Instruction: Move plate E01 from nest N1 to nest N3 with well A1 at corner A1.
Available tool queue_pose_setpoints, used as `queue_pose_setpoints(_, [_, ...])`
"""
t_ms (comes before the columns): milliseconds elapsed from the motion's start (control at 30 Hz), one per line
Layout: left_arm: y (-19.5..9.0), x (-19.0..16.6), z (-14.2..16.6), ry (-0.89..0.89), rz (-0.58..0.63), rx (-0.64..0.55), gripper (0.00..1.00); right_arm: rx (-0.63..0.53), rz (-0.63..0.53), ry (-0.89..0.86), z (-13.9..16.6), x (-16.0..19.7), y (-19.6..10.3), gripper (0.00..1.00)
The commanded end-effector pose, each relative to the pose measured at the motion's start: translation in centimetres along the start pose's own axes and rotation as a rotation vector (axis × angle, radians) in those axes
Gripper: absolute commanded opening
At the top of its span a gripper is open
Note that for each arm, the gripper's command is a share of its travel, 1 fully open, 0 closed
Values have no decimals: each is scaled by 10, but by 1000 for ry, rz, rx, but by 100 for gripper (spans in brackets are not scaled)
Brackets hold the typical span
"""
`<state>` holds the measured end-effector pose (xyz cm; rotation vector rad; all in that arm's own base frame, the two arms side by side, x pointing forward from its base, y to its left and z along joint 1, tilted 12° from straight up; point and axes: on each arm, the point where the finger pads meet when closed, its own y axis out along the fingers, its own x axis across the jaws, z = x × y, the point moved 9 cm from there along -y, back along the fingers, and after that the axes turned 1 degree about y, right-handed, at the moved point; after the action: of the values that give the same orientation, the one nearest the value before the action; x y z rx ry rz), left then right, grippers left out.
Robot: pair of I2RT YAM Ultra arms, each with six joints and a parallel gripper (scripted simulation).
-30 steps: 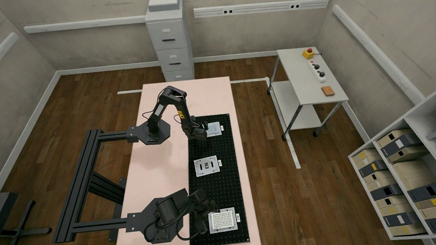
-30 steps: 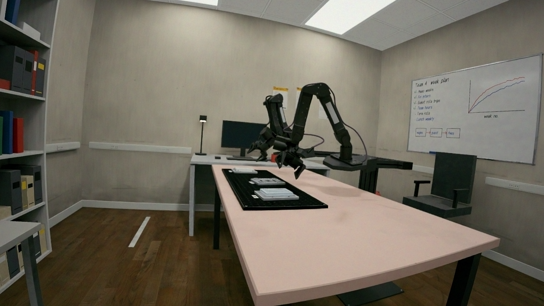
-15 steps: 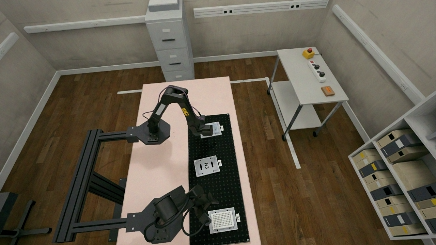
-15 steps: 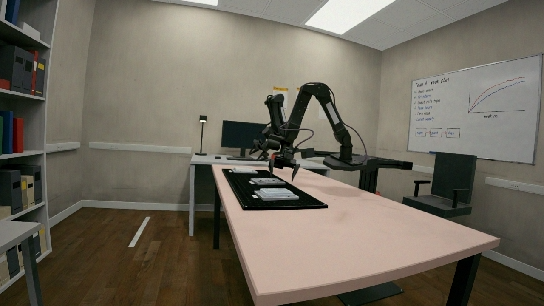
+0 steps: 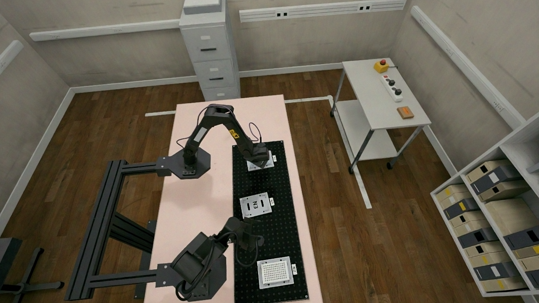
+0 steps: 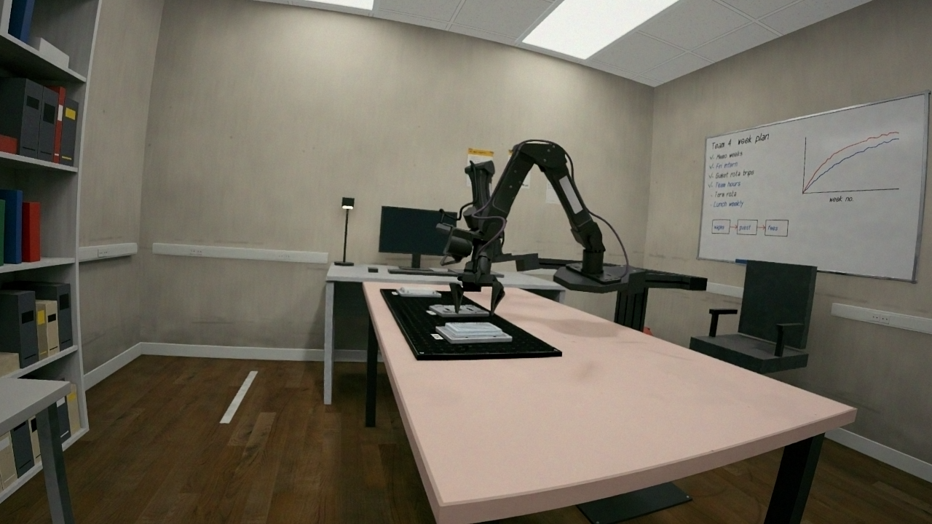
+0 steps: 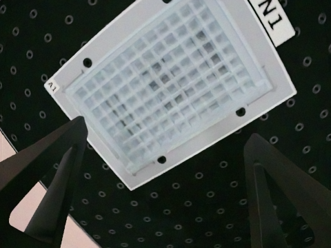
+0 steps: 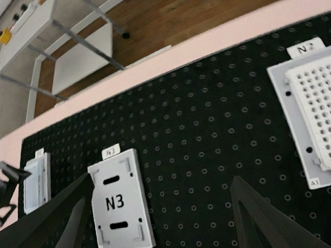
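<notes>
Plate E01 (image 7: 165, 79) (image 8: 34, 186), pale and translucent, sits in nest N1 (image 7: 207, 137), whose A1 label (image 7: 52, 86) is at the left corner in the left wrist view. No plate label is readable. My left gripper (image 7: 169, 132) (image 6: 475, 311) is open above N1, its fingers askew to the plate. Nest N3 (image 5: 265, 209) (image 8: 132, 207) is empty. Plate E07 (image 5: 275, 272) (image 8: 318, 110), white, is on nest N2 (image 8: 294, 120). My right gripper (image 8: 161, 181) is open and empty, over the deck near N3; its fingers are hidden in the top view.
The black perforated deck (image 5: 263, 241) (image 8: 193, 145) lies along the pink table (image 5: 192, 218). In the top view, N3 lies between N1 and N2. The right arm reaches over the deck between N3 and N2. Name signs stand beside the nests.
</notes>
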<state>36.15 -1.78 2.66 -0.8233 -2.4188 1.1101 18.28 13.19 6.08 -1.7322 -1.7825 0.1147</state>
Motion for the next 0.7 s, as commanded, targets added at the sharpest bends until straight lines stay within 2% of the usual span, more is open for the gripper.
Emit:
queue_pose_setpoints(0, [0,-5,-5,155,18,68,100,54,-59,-152,-1,12,-6,100])
queue_pose_setpoints(300, [10,-10,-26,421,115,195,100,82,-355,-510,14,57,-41,100])
queue_pose_setpoints(467, [14,-11,-37,560,186,248,100,68,-513,-688,22,75,-63,100])
queue_pose_setpoints(567, [14,-11,-38,595,205,261,100,64,-541,-729,23,78,-66,100])
queue_pose_setpoints(667, [17,-11,-48,694,269,289,100,34,-667,-855,29,90,-86,100])
